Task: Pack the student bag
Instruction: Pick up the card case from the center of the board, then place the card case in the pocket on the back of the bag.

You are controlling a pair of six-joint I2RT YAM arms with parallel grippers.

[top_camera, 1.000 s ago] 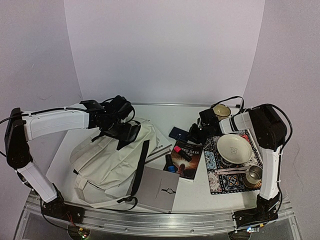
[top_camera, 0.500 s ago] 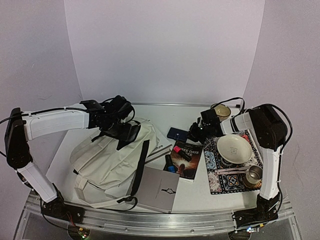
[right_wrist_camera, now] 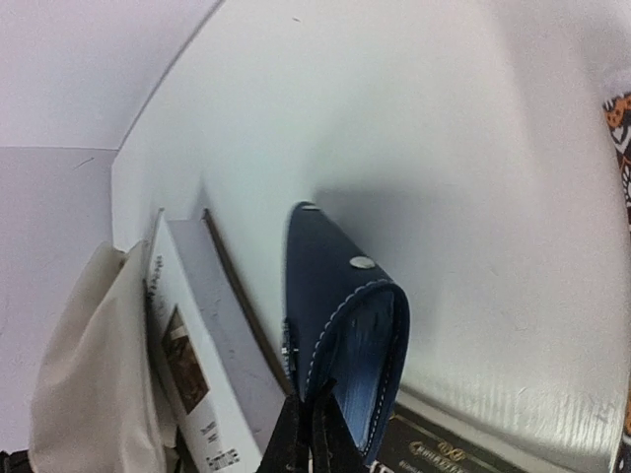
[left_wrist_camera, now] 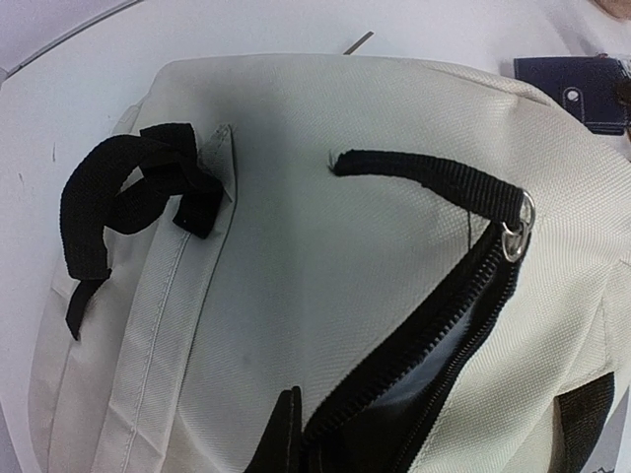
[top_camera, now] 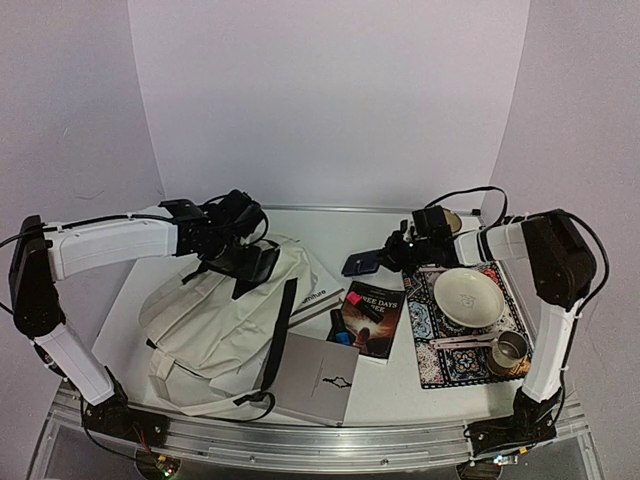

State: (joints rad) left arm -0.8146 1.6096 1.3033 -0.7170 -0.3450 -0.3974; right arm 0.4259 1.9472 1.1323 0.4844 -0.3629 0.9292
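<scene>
The student bag [top_camera: 215, 315] is a large cream backpack with black straps, lying at the left of the table. Its black zipper [left_wrist_camera: 463, 296] is partly open in the left wrist view. My left gripper [top_camera: 243, 262] sits at the bag's top and is shut on the edge of the zipper opening [left_wrist_camera: 296, 434]. My right gripper [top_camera: 385, 257] is shut on one end of a navy blue pouch [top_camera: 358, 265] and holds it tilted just above the table. In the right wrist view the pouch [right_wrist_camera: 330, 286] hangs from the fingers [right_wrist_camera: 311, 429].
A dark paperback [top_camera: 372, 310] and a grey notebook [top_camera: 315, 378] lie right of the bag. A white book [right_wrist_camera: 197, 335] lies beside the pouch. A patterned mat [top_camera: 440, 350] at the right bears a bowl [top_camera: 468, 297] and a metal cup [top_camera: 509, 350]. A mug [top_camera: 447, 220] stands behind.
My right gripper has taken the navy pouch off the table and drawn back to the right, tilting it. The left arm and the bag have not moved.
</scene>
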